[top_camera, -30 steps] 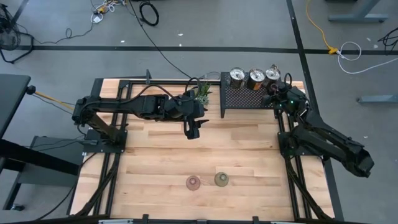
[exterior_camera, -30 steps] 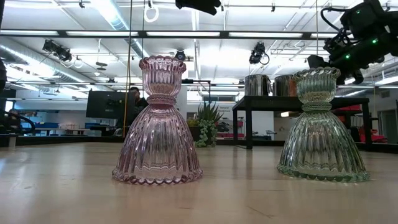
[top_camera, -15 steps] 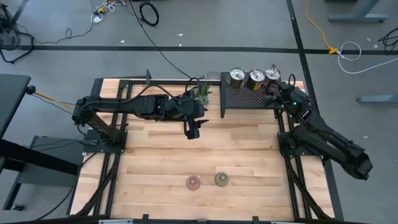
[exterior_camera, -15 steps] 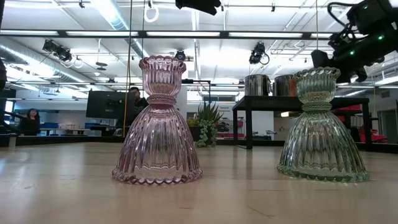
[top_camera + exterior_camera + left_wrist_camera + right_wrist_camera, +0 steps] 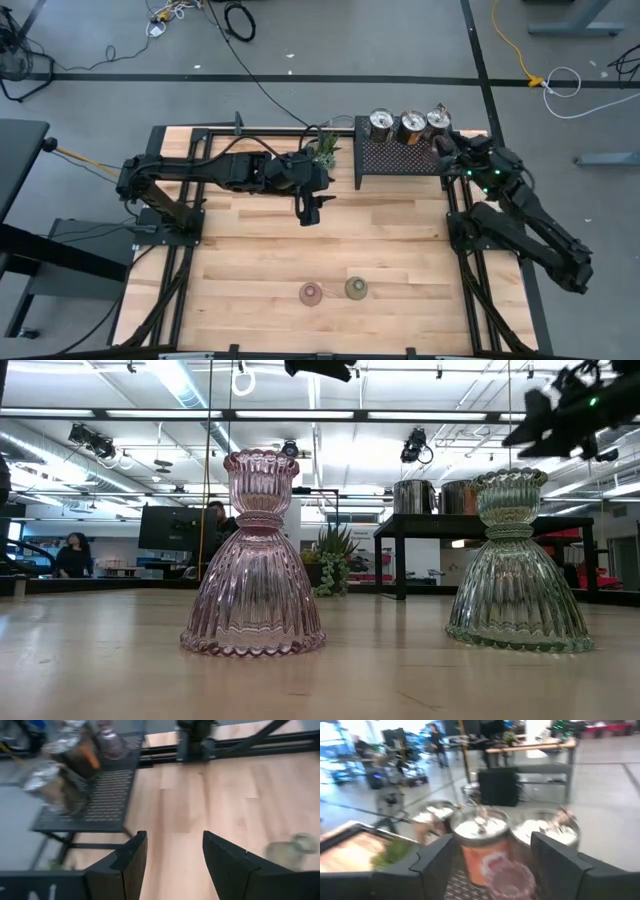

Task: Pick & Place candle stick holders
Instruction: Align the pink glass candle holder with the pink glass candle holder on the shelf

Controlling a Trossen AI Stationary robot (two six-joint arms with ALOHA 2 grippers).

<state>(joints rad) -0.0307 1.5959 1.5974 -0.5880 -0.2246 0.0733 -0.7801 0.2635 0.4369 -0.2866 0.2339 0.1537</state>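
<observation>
The high view looks straight down on the whole desk point(image 5: 400, 250). The low view sits at desk height, very near the pink glass holder point(image 5: 254, 555) and olive-green glass holder point(image 5: 518, 562), facing the far black mesh rack point(image 5: 480, 525). The left wrist view looks down across the desk toward that rack point(image 5: 95, 795); the right wrist view hovers close over it.

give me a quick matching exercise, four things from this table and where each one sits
Things:
1. pink glass holder
2. olive-green glass holder
3. silver holders
4. potted plant

Places:
A. on the black mesh rack
B. near edge of the table, the left one of the pair in the high view
C. far side, just left of the rack
D. near edge, the right one of the pair

Pairs: 1-B, 2-D, 3-A, 4-C
</observation>
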